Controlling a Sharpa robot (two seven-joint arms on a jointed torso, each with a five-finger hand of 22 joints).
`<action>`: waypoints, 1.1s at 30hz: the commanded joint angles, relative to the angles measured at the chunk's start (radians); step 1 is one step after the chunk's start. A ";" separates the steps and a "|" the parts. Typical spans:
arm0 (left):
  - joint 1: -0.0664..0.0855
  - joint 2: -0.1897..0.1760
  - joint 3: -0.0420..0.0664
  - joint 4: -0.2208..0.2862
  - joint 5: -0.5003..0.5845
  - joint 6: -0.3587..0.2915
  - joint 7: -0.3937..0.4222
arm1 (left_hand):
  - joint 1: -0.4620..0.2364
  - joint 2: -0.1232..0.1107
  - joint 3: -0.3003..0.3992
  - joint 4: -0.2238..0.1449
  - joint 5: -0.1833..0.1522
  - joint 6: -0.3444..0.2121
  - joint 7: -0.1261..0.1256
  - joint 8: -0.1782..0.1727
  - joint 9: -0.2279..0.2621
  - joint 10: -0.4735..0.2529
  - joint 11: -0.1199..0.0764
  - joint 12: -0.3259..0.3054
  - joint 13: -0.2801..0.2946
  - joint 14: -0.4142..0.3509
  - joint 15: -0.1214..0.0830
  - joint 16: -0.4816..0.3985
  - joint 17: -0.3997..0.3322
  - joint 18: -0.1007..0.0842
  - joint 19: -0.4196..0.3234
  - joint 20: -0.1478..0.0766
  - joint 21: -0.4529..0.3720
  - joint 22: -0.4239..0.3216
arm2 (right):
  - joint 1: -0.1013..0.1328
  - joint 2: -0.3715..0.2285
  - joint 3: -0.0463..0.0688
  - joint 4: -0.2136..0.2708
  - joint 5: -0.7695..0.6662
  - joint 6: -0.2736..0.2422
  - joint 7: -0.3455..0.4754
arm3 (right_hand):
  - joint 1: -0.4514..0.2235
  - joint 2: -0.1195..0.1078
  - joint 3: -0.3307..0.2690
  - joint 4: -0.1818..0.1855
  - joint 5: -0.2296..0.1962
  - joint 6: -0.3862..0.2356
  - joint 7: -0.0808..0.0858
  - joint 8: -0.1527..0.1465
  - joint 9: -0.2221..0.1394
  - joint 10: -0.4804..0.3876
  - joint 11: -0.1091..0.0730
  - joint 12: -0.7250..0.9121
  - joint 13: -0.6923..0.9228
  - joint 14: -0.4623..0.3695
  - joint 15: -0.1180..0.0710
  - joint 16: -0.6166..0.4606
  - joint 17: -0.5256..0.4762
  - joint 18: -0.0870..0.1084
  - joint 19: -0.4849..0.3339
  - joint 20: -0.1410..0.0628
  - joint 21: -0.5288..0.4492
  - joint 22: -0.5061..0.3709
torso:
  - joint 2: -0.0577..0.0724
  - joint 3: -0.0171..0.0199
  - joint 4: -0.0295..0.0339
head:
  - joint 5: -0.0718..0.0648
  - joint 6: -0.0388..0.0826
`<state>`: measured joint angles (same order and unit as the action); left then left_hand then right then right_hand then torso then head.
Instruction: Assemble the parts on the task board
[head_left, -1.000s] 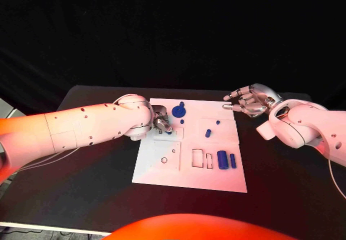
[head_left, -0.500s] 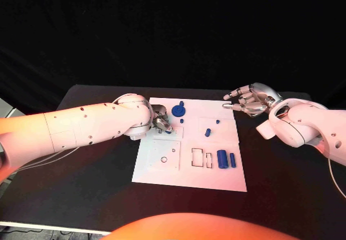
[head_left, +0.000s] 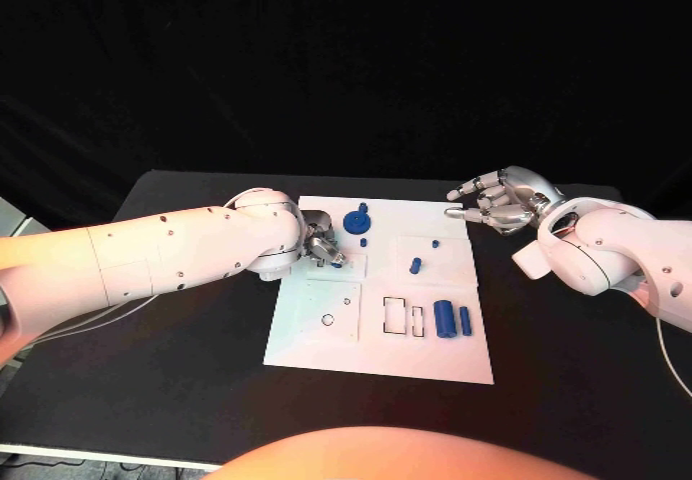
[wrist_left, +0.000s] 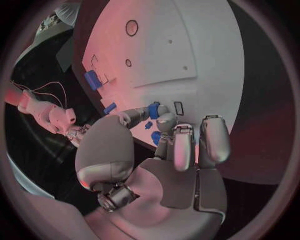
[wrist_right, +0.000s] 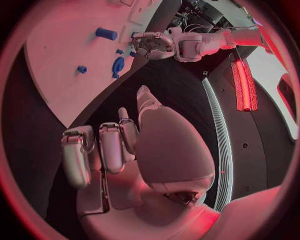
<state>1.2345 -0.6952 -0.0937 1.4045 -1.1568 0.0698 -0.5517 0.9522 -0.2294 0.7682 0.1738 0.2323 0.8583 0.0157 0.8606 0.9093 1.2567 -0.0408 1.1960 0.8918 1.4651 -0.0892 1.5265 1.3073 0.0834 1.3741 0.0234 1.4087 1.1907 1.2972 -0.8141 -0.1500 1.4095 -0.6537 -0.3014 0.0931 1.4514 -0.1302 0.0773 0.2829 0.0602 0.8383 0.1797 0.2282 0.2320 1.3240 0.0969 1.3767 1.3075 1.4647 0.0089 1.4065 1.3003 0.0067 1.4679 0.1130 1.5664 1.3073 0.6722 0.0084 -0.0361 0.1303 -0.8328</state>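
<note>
One small blue part (wrist_left: 154, 110) sits pinched in the left robot hand (head_left: 320, 245) over the task board (head_left: 378, 345); right robot hand (head_left: 498, 200) hovers beside the board, fingers spread, holding nothing.

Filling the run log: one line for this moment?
left hand: pinching small blue part above white task board | right hand: empty, beside board
</note>
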 joint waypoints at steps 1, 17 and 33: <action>-0.004 0.000 -0.003 -0.001 0.009 0.016 -0.013 | -0.009 0.004 -0.015 0.007 -0.003 0.001 0.007 0.003 -0.005 -0.003 -0.002 0.006 -0.002 0.087 -0.006 0.000 0.199 -0.008 0.004 -0.005 -0.005 0.000 | 0.000 0.000 0.000 0.002 -0.003 0.015 0.009 | 0.002 0.004 -0.005 -0.001 -0.001 -0.008 -0.001 0.006 0.002 -0.004 -0.001 -0.004 0.047 0.004 0.008 -0.006 -0.001 -0.007 0.103 0.007 0.004 0.264 | 0.000 0.0000 0.0002 | -0.001 0.000; -0.004 0.002 -0.003 -0.008 0.013 0.012 -0.016 | -0.012 0.009 -0.079 0.050 -0.003 0.002 0.009 0.007 -0.011 -0.005 0.000 0.010 -0.004 0.087 -0.005 0.001 0.199 -0.008 0.005 -0.005 -0.006 0.002 | 0.000 -0.003 0.000 0.004 -0.003 0.012 0.009 | 0.001 0.004 -0.006 0.000 -0.001 -0.009 -0.001 0.006 0.002 -0.006 -0.001 -0.006 0.045 0.004 0.008 -0.007 -0.002 -0.007 0.103 0.007 0.004 0.264 | 0.001 0.0002 -0.0005 | -0.004 0.000; -0.003 -0.005 -0.002 -0.007 0.129 0.016 -0.003 | 0.139 0.108 0.017 -0.019 -0.004 -0.035 0.014 0.006 -0.019 -0.022 0.003 0.003 -0.031 0.085 -0.002 -0.003 0.193 -0.007 -0.002 -0.003 -0.013 -0.006 | 0.000 -0.003 0.000 0.002 -0.001 0.016 0.006 | -0.001 0.004 -0.008 0.001 -0.001 -0.009 -0.001 0.007 0.002 -0.007 -0.001 -0.006 0.044 0.004 0.008 -0.007 -0.003 -0.007 0.103 0.007 0.004 0.264 | -0.001 -0.0006 0.0005 | -0.005 -0.002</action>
<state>1.2361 -0.6990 -0.0915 1.3983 -1.0898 0.0673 -0.5516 1.0408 -0.1656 0.7402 0.1968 0.2294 0.8293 0.0270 0.8659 0.8909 1.2416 -0.0375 1.2005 0.8604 1.4650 -0.0892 1.5265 1.3081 0.0834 1.3776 0.0198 1.3990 1.1852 1.2974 -0.8175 -0.1500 1.4111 -0.6532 -0.3012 0.0935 1.4514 -0.1302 0.0746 0.2856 0.0602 0.8384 0.1796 0.2321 0.2327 1.3241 0.0969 1.3767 1.3079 1.4647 0.0089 1.4011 1.2985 0.0067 1.4679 0.1130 1.5664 1.3078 0.6717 0.0083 -0.0360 0.1262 -0.8358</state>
